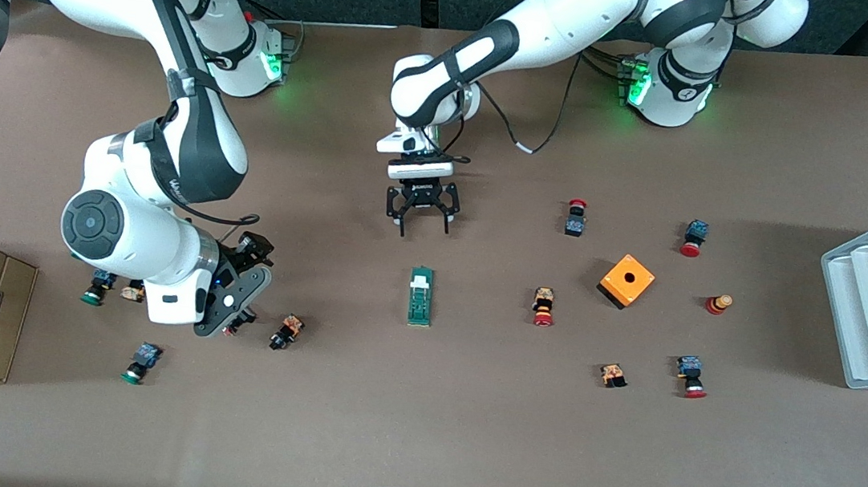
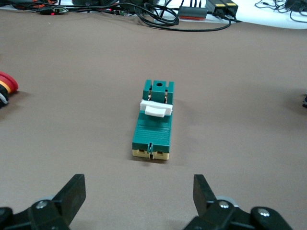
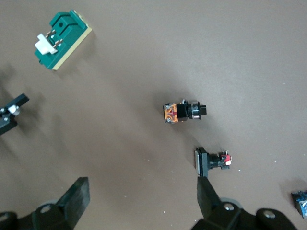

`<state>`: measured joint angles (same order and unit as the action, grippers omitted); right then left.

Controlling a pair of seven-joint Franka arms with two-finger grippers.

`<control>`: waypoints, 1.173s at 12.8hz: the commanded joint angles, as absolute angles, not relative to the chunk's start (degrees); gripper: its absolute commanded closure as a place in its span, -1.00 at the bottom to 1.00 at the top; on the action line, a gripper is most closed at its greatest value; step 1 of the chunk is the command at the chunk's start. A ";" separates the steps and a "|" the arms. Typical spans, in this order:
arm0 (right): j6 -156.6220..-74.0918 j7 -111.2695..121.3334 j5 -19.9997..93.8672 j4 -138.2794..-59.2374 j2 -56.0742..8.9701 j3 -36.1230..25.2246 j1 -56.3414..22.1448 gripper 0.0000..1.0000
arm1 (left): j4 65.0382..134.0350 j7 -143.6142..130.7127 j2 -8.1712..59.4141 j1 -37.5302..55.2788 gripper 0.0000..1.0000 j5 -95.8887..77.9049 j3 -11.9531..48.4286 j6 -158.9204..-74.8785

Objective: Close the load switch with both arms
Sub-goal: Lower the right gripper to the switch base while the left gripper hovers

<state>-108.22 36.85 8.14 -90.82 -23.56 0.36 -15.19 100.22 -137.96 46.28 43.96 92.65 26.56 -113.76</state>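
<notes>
Green load switch (image 1: 420,296) w/ white slider is seen lying flat on the brown paper-covered table (image 1: 462,440), approx. mid-table, touched by nothing. Left gripper (image 1: 420,222) is held over bare table just beside the switch's end toward the robot bases, fingers spread, nothing pinched. Right gripper (image 1: 237,312), also spread and empty, is hung high toward the right arm's end, over scattered push buttons (image 1: 286,332). An orange box (image 1: 627,281) sits toward the left arm's end.
</notes>
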 commanded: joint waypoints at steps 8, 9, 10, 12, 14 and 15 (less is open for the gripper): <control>-117.32 42.45 9.32 -90.70 -27.85 -0.09 -24.33 -0.99 | 98.88 -143.79 52.12 45.17 -0.88 105.90 24.08 -110.57; -118.55 42.45 9.32 -90.79 -28.47 -0.09 -25.22 -0.99 | 98.96 -143.79 52.55 45.18 -0.81 107.39 24.00 -110.48; -119.43 42.45 9.23 -90.79 -29.17 -0.09 -25.31 -0.99 | 98.88 -143.79 53.34 45.18 -0.79 108.97 23.99 -110.39; -121.63 43.24 9.23 -90.79 -30.84 -0.09 -25.49 -0.99 | 97.13 -144.05 54.31 45.17 -0.76 109.95 23.99 -109.51; -123.48 43.42 9.05 -90.79 -32.16 -0.09 -27.41 -0.99 | 97.03 -144.75 55.89 45.18 -0.65 111.44 23.91 -107.68; -124.36 43.33 8.79 -90.70 -32.69 -0.09 -28.20 -0.99 | 96.86 -146.76 56.25 45.18 -0.56 112.84 23.91 -106.80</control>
<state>-122.15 42.77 8.16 -91.10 -31.56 0.36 -26.33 98.59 -143.76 54.40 44.17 110.55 24.41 -108.93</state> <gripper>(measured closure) 0.000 0.163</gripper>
